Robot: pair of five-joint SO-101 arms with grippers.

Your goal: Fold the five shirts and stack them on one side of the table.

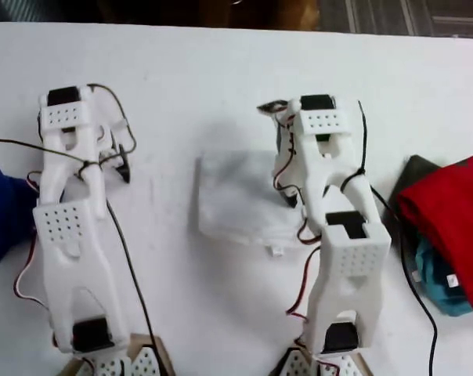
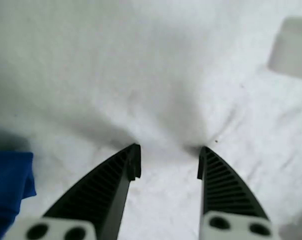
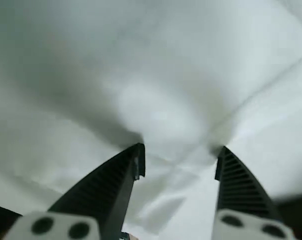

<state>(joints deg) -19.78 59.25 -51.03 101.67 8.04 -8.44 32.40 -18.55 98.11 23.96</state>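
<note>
Right gripper [image 3: 180, 150], wide, seemingly on white shirt [image 1: 236, 200]; left gripper [image 2: 169, 148] wide, near it.

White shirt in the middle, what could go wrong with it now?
The right gripper hangs open over the white shirt. If it pinches only the top layer, the fold may come undone. The red shirt lies unevenly over a teal shirt, so stacking there might get messy. The blue shirt sits at the left edge of the table and could slip off if nudged.
</note>
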